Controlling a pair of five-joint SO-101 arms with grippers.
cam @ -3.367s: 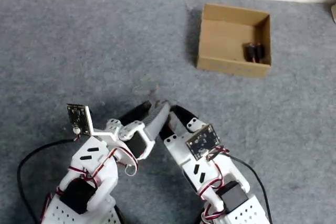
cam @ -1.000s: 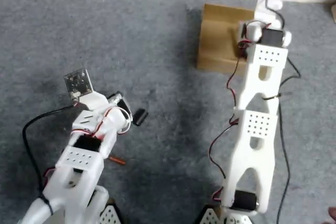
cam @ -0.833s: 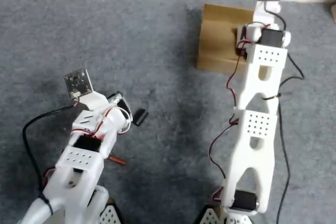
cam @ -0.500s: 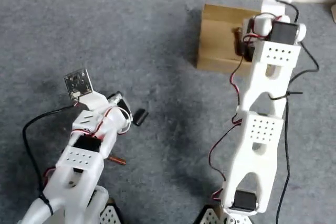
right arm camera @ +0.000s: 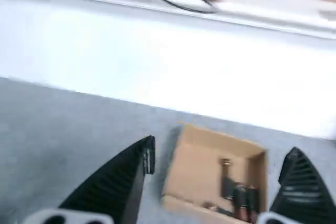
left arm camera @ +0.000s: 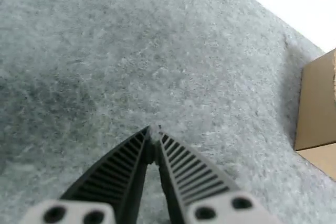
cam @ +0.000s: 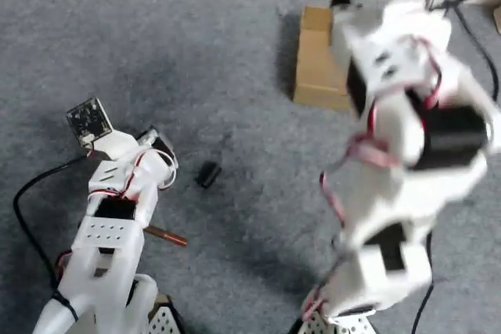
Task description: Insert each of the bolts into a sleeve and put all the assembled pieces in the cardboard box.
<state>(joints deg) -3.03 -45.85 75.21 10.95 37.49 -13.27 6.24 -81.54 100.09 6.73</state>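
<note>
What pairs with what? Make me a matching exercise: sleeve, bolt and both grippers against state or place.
1. sleeve
2. bolt
3. left gripper
4. right gripper

A. open, facing the cardboard box
B. copper-coloured, beside the left arm
C. shut, holding nothing
D. black, lying alone on the grey mat

Pairs: 1-D, 2-B, 3-C, 4-A.

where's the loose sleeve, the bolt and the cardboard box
sleeve [cam: 207, 174], high view, middle of its body
bolt [cam: 166, 235], high view, middle of its shaft
cardboard box [cam: 317, 96], high view, its near outer wall
</note>
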